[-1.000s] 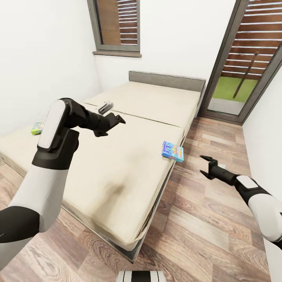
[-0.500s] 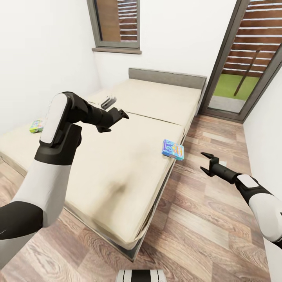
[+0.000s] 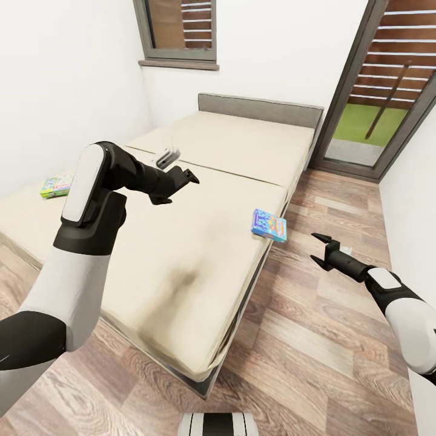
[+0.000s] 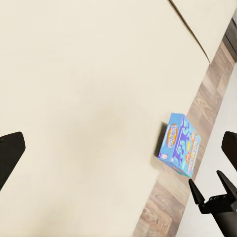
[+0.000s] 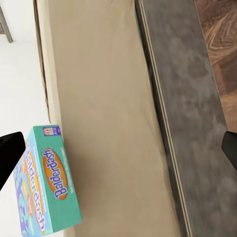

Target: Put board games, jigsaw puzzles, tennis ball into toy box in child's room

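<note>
A blue board game box [image 3: 269,224] lies on the bed [image 3: 181,254] at its right edge; it also appears as the blue box [image 4: 179,145] in the left wrist view and as the teal "Balderdash" box [image 5: 47,183] in the right wrist view. A second, green board game [image 3: 56,184] lies at the bed's far left. My right gripper [image 3: 320,249] hangs open over the floor, just right of the blue box and apart from it. My left gripper [image 3: 184,175] is open and empty above the middle of the bed.
A small grey object [image 3: 167,157] at the wrist of my left arm is part of the arm. A glass door [image 3: 381,103] stands at the back right, a window [image 3: 178,30] at the back. Wooden floor [image 3: 327,339] runs along the bed's right side.
The view has shifted slightly, so the camera moved. My left arm kept about the same pose over the bed between the earliest frame and now. The right gripper stays near the blue box.
</note>
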Tool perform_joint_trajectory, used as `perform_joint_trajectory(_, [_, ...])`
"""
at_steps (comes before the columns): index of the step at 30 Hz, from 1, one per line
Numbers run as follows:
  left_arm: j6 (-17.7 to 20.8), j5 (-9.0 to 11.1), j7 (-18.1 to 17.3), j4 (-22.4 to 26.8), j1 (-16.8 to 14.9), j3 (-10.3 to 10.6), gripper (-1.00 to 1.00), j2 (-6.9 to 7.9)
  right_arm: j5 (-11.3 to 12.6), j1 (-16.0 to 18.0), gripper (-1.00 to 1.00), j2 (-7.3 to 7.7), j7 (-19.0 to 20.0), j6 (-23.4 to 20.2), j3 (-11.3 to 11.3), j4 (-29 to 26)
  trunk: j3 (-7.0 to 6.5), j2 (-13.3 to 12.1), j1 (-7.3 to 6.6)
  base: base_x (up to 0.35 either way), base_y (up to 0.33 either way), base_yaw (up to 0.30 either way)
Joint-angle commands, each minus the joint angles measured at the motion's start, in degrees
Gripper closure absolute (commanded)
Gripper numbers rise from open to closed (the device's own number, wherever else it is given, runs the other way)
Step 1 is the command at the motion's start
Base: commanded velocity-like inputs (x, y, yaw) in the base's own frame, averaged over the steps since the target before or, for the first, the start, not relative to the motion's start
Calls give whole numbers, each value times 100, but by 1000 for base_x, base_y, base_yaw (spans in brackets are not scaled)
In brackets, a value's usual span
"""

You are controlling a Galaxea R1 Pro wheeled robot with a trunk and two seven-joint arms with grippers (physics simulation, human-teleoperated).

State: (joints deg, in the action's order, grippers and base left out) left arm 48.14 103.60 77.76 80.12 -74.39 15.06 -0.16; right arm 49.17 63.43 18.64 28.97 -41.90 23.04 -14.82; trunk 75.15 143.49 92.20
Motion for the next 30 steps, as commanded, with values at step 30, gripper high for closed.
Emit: perform_joint_trajectory(30, [15,-431,55,-1107,-972,5,-100,-405,-7,-8,-100,-6,166,-32,9,-302,5,2,-1,0,0,0])
